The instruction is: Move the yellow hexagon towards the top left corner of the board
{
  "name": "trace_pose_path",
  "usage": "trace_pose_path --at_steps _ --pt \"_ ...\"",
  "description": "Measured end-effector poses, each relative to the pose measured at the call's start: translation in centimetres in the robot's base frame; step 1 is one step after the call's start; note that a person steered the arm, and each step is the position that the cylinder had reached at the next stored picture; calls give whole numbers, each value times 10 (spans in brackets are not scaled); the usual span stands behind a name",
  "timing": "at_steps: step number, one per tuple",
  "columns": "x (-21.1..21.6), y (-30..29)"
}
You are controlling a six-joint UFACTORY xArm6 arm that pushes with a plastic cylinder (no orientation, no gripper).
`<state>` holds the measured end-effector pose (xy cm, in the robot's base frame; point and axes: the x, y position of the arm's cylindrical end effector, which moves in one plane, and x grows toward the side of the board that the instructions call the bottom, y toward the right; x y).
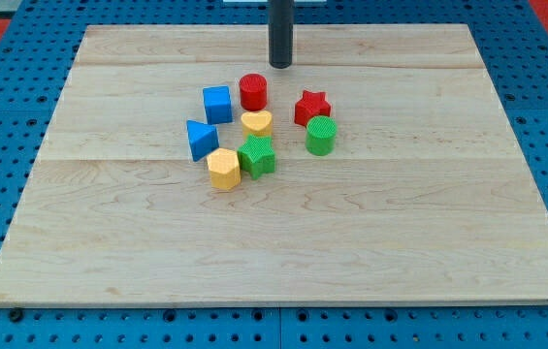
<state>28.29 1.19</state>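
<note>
Pushing the yellow hexagon [223, 168] toward eleven o'clock means bringing my tip [280, 64], now at the cluster's twelve o'clock, round to its five o'clock side, avoiding the green star [257, 155]; no gripper exists.

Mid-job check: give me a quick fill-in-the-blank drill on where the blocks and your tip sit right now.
1. My tip stands toward the view's top from the red ____, apart from it.
2. The yellow hexagon touches the green ____ on its right.
3. The blue cube lies above the blue ____.
4. The green cylinder lies just below the red ____.

Missing words: cylinder; star; triangle; star
</note>
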Motion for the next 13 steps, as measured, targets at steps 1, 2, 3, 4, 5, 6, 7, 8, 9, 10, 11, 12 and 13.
trace_pose_path --at_steps 1,2,3,4,5,6,7,8,9,10,11,12,13 --pt "41 4" --pt "96 34" --pt "163 53" --pt "219 5" --pt "215 -57" --pt "186 -85" --pt "159 -82" --pt "122 -100" --pt "92 -132" --pt "53 -132" --pt "28 -118" --pt "13 -111" --pt "4 -166"
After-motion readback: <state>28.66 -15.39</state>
